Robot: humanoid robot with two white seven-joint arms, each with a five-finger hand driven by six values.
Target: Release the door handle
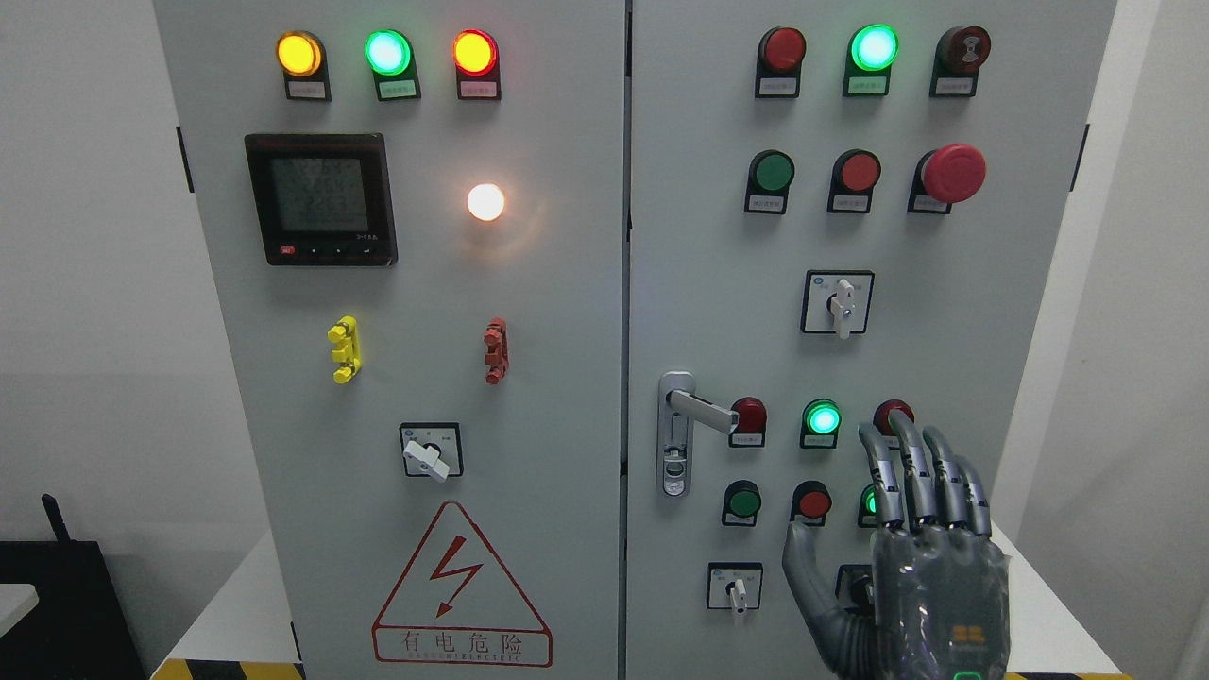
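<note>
A silver door handle [697,409] sits on the left edge of the cabinet's right door [1020,312], its lever pointing right. My right hand [911,529] is raised in front of the lower right of that door, fingers straight and spread, holding nothing. It is well apart from the handle, to its right and lower. The hand covers some of the lower buttons. My left arm is out of view.
The grey electrical cabinet has a left door [557,312] with a meter [321,198], lit lamps and a warning triangle [461,590]. The right door carries red and green buttons, a red emergency button [952,173] and rotary switches [839,302]. A black object [57,595] stands lower left.
</note>
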